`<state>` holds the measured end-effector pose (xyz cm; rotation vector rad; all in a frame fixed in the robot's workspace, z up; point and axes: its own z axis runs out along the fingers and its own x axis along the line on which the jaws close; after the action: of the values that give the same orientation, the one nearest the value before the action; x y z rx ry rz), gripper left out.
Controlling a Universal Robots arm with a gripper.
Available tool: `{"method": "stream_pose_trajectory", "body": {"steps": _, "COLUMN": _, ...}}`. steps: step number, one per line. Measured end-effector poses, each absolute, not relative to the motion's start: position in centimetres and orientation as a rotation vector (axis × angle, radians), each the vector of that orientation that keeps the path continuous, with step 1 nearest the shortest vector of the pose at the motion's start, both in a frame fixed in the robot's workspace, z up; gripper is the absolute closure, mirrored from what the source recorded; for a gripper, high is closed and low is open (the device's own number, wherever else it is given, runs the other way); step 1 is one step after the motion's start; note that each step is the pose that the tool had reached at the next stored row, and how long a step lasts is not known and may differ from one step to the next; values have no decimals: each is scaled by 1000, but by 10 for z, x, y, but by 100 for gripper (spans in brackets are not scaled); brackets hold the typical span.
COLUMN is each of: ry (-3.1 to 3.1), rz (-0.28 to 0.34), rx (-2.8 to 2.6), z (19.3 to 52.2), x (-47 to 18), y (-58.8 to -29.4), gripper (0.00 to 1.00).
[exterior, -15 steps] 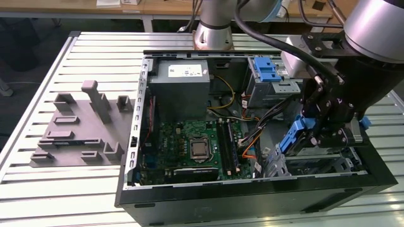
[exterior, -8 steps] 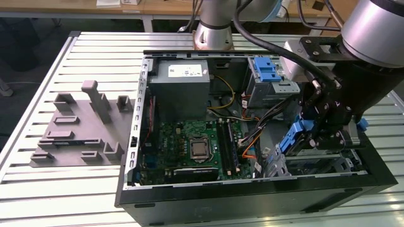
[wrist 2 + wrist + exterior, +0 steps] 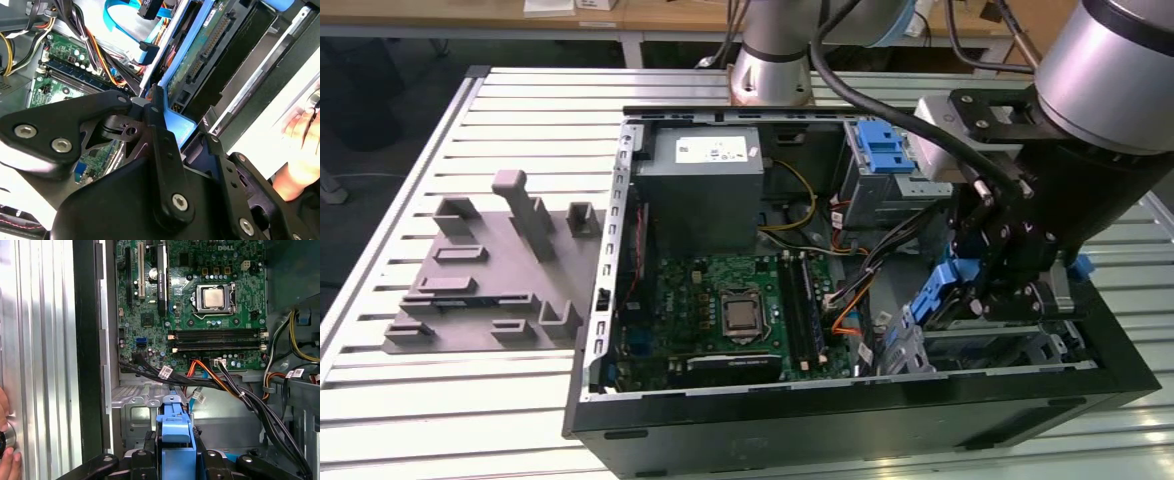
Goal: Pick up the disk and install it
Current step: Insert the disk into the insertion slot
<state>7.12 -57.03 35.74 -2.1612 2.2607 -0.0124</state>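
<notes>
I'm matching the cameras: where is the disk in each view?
Exterior view: the disk at the drive bay, on the exterior view's right.
Second wrist view: the disk, circuit side showing.
First wrist view: its blue carrier, against the drive bay.
Shared landmark: the green motherboard.

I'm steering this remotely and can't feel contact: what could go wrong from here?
The cables run right beside the disk in the gripper and might snag. The disk could catch on the metal cage if tilted. A person's hand is by the case, close to the gripper.
</notes>
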Motion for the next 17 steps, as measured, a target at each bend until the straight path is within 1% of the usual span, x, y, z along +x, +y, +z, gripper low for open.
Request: {"method": "stream_pose_trajectory", "body": {"steps": 17, "ry": 2261, "rz": -12, "rx": -2161, "z": 345, "x": 71, "y": -571, "gripper": 64}}
